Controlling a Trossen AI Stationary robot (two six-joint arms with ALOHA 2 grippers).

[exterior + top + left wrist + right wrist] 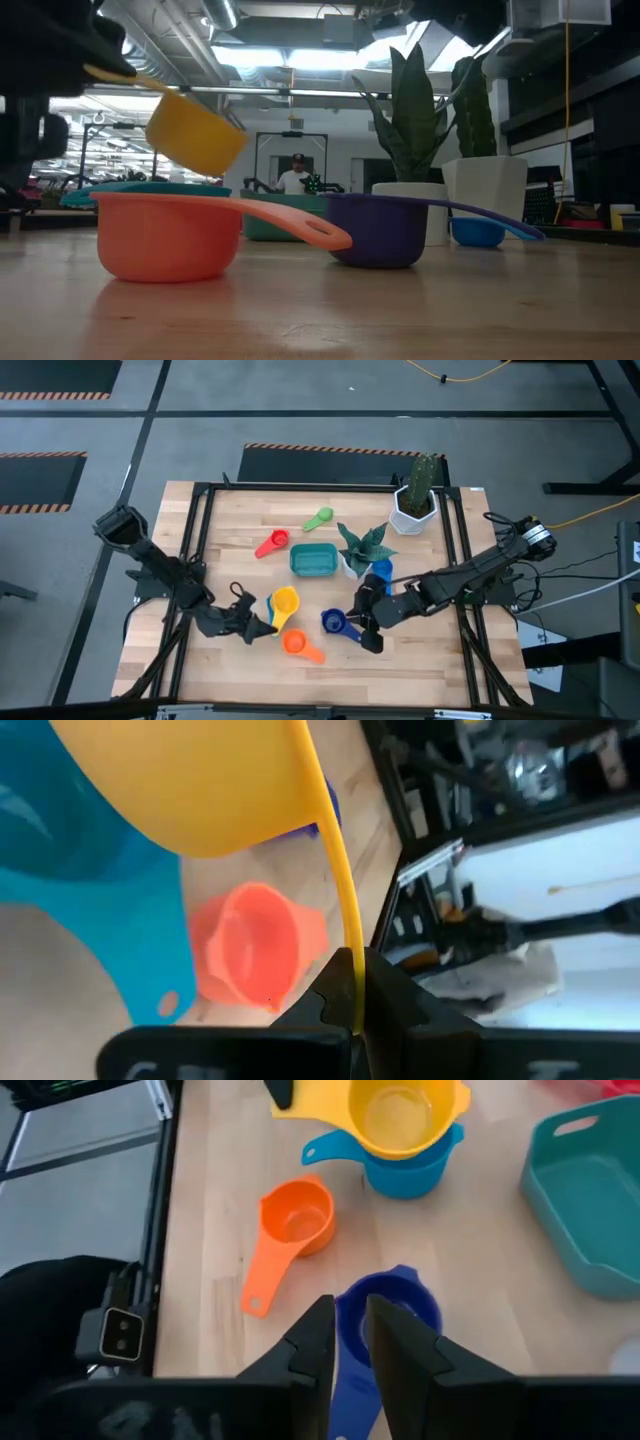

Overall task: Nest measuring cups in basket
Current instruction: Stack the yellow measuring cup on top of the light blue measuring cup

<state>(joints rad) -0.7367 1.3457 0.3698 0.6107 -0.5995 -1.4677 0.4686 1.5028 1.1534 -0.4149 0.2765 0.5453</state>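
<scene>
The left claw (262, 626) is pinching the light, stiff yellow plastic measuring cup (285, 601) by its thin handle; the right claw (345, 1342) is empty above the dark blue plastic cup.

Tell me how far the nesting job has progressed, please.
Done: nothing; the basket looks empty. In hand: the left hand holds the yellow cup by its handle over the light blue cup; the right hand is empty above the dark blue cup. Left: orange cup, red cup, green cup, dark blue cup, small blue cup by the plant.
</scene>
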